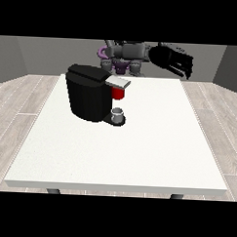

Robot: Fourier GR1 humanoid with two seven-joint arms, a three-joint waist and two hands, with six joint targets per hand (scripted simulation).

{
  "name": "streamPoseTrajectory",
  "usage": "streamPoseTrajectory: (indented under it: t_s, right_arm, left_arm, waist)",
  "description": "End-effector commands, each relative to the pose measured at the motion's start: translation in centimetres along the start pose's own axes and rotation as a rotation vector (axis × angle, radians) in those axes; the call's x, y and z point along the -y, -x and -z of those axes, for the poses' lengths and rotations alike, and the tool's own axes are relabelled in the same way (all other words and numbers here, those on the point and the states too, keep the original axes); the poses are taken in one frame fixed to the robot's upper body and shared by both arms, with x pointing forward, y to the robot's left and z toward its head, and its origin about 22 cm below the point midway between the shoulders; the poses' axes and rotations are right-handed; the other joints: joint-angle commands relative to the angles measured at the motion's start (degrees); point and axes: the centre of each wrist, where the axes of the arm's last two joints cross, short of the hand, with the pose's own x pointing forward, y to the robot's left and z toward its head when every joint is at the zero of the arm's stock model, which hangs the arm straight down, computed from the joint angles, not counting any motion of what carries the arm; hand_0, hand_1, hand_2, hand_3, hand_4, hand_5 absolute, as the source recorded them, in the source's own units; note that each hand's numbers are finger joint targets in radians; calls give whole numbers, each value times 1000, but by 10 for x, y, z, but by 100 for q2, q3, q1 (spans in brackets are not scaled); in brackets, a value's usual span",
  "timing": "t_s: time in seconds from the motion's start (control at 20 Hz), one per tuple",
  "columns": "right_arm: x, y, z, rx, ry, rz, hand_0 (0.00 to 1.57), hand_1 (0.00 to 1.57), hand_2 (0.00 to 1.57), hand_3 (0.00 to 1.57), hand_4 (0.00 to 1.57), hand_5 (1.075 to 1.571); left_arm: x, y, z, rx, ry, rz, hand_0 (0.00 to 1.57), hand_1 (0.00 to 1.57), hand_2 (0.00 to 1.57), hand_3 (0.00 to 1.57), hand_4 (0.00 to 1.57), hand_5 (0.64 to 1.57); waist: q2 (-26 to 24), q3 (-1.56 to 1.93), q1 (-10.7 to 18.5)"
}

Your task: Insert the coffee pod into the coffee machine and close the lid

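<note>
My hand at the view's right (175, 62) hung raised above the far right part of the white table (138, 155), well apart from everything on it. Its fingers looked straight or only slackly bent, pointing down and outward, and they held nothing. My other hand I could not find anywhere in the view.

The black coffee machine (89, 93) stood on the table's left half, toward the far edge. Its grey lid (118, 82) jutted out flat from the upper front, and directly beneath it sat something red (118, 93), which I took to be the coffee pod, seemingly already in the brew head; whether it was fully seated I could not tell. Below that, a small grey cup (118, 113) rested on the machine's dark base.

I judged the pod to be light, stiff and smooth, easy to squirt out of a pinch, so the place to take it would have been across its sides, near the rim. The lid looked like a thin rigid flap on a hinge; I reckoned it wanted flat fingers pressing on its outer end, away from the hinge. The machine itself looked heavy enough not to slide under such a push.
</note>
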Motion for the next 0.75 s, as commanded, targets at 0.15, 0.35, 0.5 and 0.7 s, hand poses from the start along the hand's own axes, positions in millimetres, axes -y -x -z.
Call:
streamPoseTrajectory:
  t_s: [0.15,0.35,0.5,0.7]
  right_arm:
    - [-10,-10,14,49,-40,51,0,0,0,0,0,1571]
    - [-66,5,-6,132,-142,96,0,0,0,0,0,1571]
    - [-81,20,-19,157,-221,135,0,0,0,0,219,1571]
    - [-129,45,-49,109,-299,205,0,0,0,0,259,1571]
  left_arm:
    - [-10,11,-15,3,-31,-32,0,0,0,0,318,1571]
    - [-3,19,-20,-29,-61,0,0,0,0,0,322,1571]
    - [-23,35,-42,-114,-95,-56,0,0,0,0,258,1571]
    - [-19,51,-62,-201,-160,-43,0,0,0,0,266,1571]
  waist:
    - [-45,-6,-145]
    - [-277,-4,-650]
    - [-597,-3,-960]
    - [-1138,-3,-1326]
